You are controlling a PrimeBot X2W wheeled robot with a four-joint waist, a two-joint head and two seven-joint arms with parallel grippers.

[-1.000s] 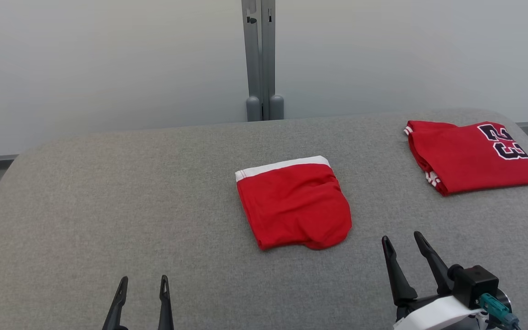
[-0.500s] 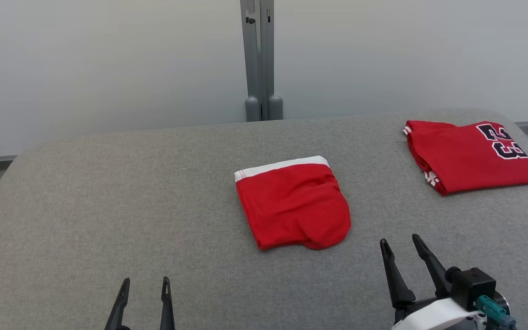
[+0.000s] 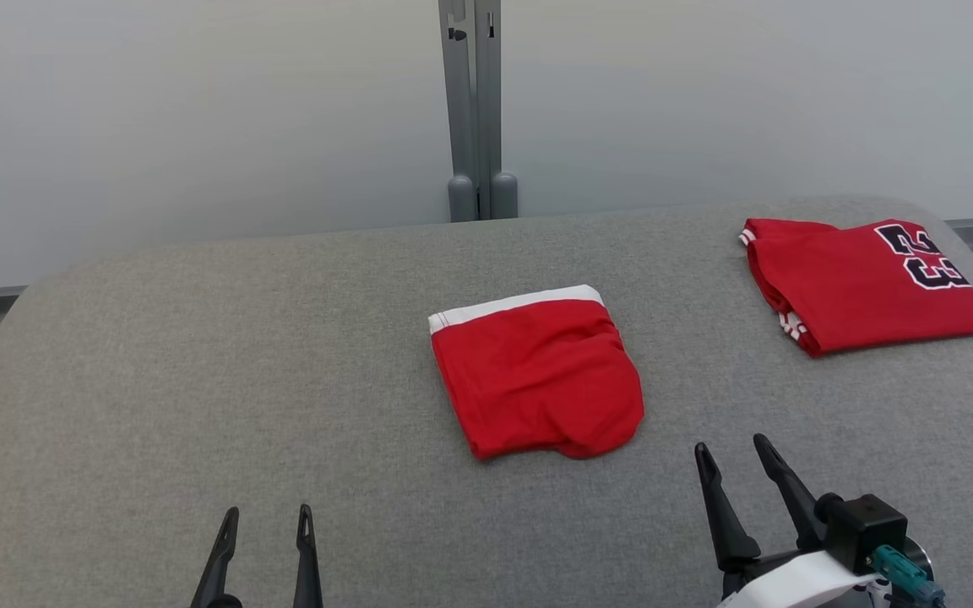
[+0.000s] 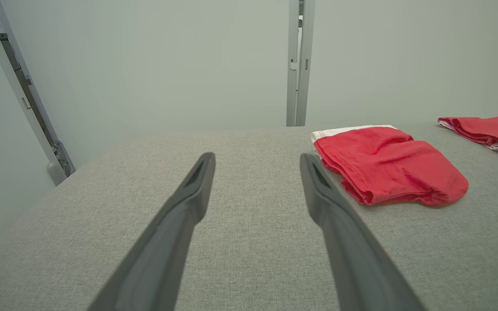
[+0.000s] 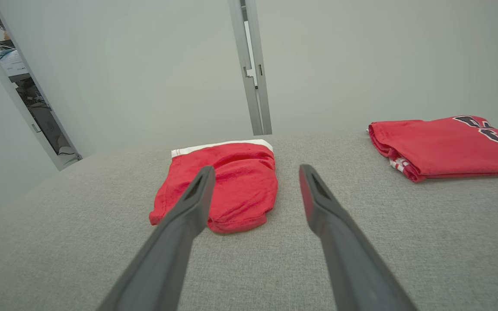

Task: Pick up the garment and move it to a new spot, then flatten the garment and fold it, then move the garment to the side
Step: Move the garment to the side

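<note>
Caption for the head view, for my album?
Left gripper and right gripper, open, before a folded red garment with white band.

A pale grey wall (image 3: 199, 110) stands behind the table (image 3: 199, 355), which has a grey cloth cover and rounded corners. A grey metal post (image 3: 474, 101) rises along the wall's middle. The light is soft.

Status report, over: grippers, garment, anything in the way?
Left gripper, right gripper: jaws open, empty. Shorts folded, flat at centre, untouched. Jersey far right, apart, not in the way.
</note>
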